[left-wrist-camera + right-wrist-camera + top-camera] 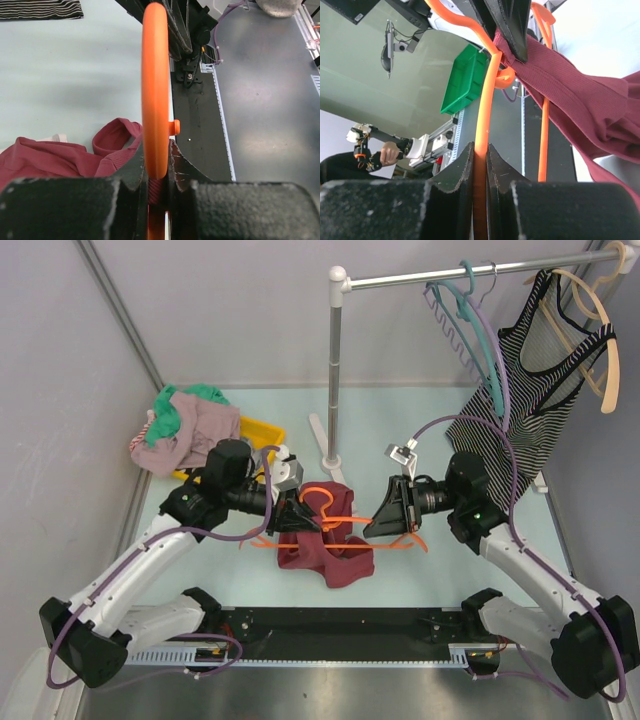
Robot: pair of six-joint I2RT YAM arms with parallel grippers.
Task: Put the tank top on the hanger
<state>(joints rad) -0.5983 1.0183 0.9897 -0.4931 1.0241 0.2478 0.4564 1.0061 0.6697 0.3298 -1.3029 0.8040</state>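
Top view overhead from behind, facing down-forward — wrist views close-up; all three share hanger [155,75].

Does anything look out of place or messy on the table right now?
The tank top lies crumpled under the hanger, with one strap caught over it in the right wrist view. Back left, a heap of clothes spills over a yellow bin.

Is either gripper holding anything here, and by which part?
Both hold the hanger: left gripper on the arm left of its hook, right gripper on the opposite arm.
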